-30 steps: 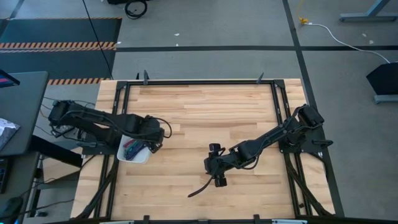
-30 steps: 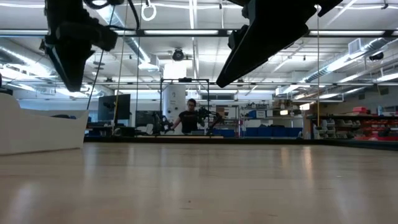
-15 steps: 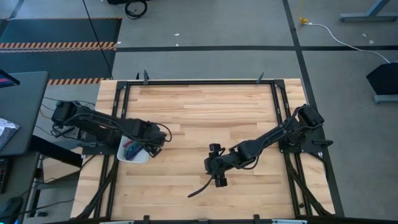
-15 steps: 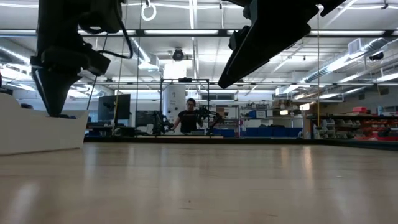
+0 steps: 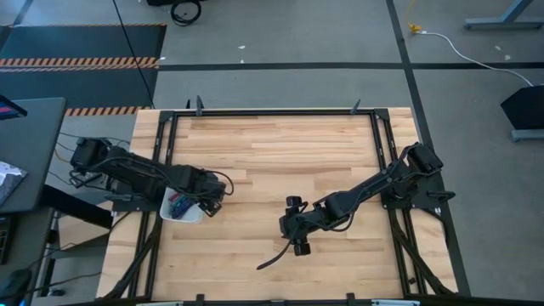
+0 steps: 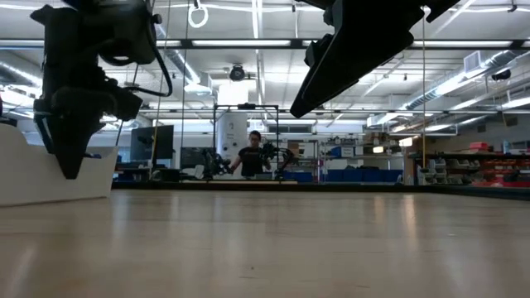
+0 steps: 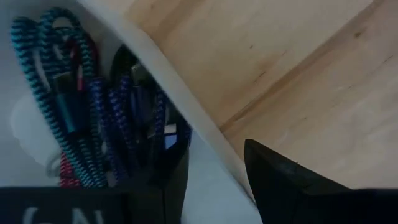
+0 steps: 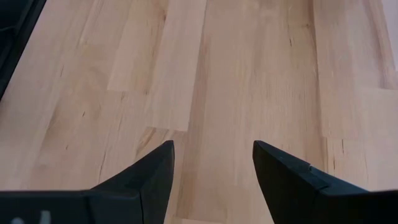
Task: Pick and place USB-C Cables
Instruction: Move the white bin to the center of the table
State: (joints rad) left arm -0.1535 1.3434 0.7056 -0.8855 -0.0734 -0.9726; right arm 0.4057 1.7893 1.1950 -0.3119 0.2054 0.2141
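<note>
A small white tray point(image 5: 172, 212) sits at the table's left edge and holds the USB-C cable bundles point(image 5: 178, 203). The left wrist view shows a teal bundle point(image 7: 56, 81), a blue one point(image 7: 118, 118) and a dark red one point(image 7: 65, 174) inside it. The other colours are hidden. My left gripper point(image 7: 214, 149) is open and low over the tray's right wall point(image 7: 186, 112), one finger inside the tray and one outside over the wood. In the low view it point(image 6: 70, 170) hangs in front of the tray point(image 6: 33, 174). My right gripper point(image 8: 211, 152) is open above bare wood near the table's middle point(image 5: 297, 240). My left gripper stands astride the tray's right wall point(image 7: 205, 149), coming from above and pointing down. Its inner finger point(image 7: 171, 180) overlaps the blue bundle in the picture. I cannot tell whether either finger touches the wall or a cable.
A thin black strand point(image 5: 272, 257) trails from the right gripper toward the near edge. Black frame rails point(image 5: 378, 144) run along the table's sides and far edge. Bare wood point(image 5: 272, 161) lies between the arms. A person point(image 6: 252, 157) stands far off in the room.
My left gripper has come down and moved toward the table's near-left, from above the tray's far-right corner to low over its right wall. The tray and cables have stayed in place.
</note>
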